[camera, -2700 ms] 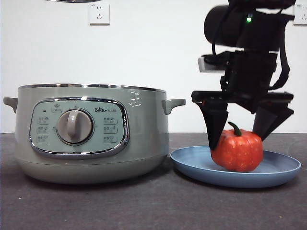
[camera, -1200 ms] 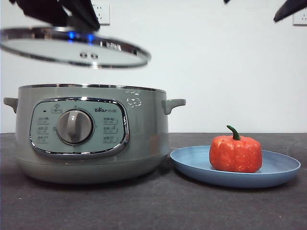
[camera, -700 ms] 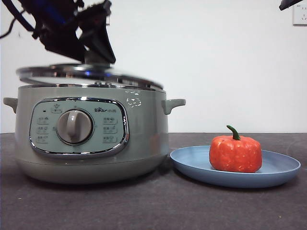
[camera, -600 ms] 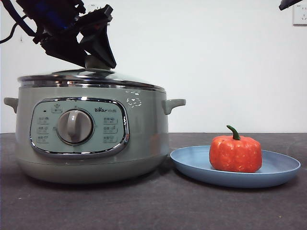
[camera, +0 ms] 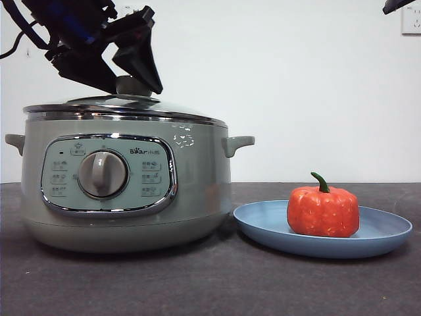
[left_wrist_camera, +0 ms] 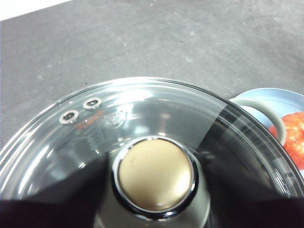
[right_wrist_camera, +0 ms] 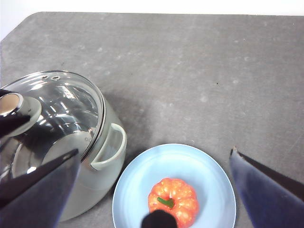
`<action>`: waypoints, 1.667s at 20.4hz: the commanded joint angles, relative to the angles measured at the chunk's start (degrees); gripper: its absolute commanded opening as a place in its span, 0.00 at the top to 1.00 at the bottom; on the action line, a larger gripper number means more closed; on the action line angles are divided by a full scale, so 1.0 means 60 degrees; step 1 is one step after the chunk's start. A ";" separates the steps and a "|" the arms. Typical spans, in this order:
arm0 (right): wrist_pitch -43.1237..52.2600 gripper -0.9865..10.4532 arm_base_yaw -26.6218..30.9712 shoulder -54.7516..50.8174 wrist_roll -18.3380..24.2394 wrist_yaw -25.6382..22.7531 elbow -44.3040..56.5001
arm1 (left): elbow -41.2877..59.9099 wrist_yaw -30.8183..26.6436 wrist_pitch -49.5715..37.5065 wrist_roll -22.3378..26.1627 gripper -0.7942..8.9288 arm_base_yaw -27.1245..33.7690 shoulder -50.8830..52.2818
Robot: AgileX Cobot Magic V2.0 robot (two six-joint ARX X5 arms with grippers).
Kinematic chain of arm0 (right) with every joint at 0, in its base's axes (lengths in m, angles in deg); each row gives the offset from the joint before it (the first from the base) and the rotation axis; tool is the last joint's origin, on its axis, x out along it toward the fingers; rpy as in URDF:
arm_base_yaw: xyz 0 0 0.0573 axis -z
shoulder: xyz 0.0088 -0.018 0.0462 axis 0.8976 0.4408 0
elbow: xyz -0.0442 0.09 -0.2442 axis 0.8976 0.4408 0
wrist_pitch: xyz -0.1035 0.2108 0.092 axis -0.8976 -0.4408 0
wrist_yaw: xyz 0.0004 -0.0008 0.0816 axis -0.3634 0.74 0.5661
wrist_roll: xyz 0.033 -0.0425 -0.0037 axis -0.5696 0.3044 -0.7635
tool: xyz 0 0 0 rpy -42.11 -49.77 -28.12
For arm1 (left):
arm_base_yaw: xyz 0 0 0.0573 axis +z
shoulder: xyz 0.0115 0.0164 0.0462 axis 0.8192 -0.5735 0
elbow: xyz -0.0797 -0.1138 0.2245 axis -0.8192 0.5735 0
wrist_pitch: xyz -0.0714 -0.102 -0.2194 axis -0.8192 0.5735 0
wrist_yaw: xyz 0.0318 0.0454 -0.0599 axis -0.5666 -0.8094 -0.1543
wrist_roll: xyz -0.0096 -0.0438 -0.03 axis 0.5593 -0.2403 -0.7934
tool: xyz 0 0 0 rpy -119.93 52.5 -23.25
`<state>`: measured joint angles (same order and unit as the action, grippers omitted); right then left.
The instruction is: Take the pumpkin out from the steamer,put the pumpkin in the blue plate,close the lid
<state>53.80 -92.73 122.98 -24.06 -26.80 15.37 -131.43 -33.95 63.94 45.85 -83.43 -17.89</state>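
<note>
The glass lid [camera: 125, 106] sits flat on the sage-green steamer [camera: 197, 178]. My left gripper [camera: 135, 84] is above the pot, its jaws opening around the lid's pale knob [left_wrist_camera: 154, 175]. The orange pumpkin [camera: 322, 210] stands upright on the blue plate [camera: 263, 224], right of the pot. In the right wrist view the pumpkin [right_wrist_camera: 173, 202] sits in the middle of the plate [right_wrist_camera: 135, 190]. My right gripper [right_wrist_camera: 154, 151] is open and empty high above the plate; the front view shows only a black tip [camera: 395, 5] of it.
The dark grey table [camera: 210, 283] runs to a white wall with sockets [camera: 411, 20]. The steamer's side handle [camera: 238, 142] points toward the plate, with a small gap between the pot and the plate's rim.
The left gripper brought the lid down from above the pot onto the steamer's rim. The right gripper let go of the pumpkin on the plate and rose out of the front view.
</note>
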 commanded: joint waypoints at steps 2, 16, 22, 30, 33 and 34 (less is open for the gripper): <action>-0.0018 0.39 -0.0007 0.0004 -0.0058 0.0000 0.0025 | -0.0058 0.0062 0.0004 -0.0004 0.46 -0.0018 0.0233; 0.2488 0.93 -0.0084 -0.2215 0.1056 -0.0783 0.3260 | 0.0922 -0.0474 0.2947 0.0503 0.93 -0.0022 0.5548; 0.3271 0.93 -0.0069 -0.3799 0.0433 -0.0823 0.4852 | 0.3118 -0.0503 0.3198 0.0222 0.93 -0.0022 0.8338; 0.3180 0.93 -0.0073 -0.3778 0.0532 -0.1002 0.4852 | 0.3115 -0.0397 0.3865 0.0222 0.92 -0.0022 0.8346; 0.3177 0.93 -0.0069 -0.3781 0.0535 -0.1038 0.4852 | 0.3115 -0.0401 0.3952 0.0222 0.92 -0.0022 0.8346; 0.3180 0.93 -0.0069 -0.3789 0.0532 -0.1038 0.4852 | 0.3115 -0.0401 0.3960 0.0222 0.92 -0.0022 0.8346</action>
<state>72.58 -93.08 100.29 -20.23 -32.85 44.09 -113.02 -36.40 87.80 47.57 -83.43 32.01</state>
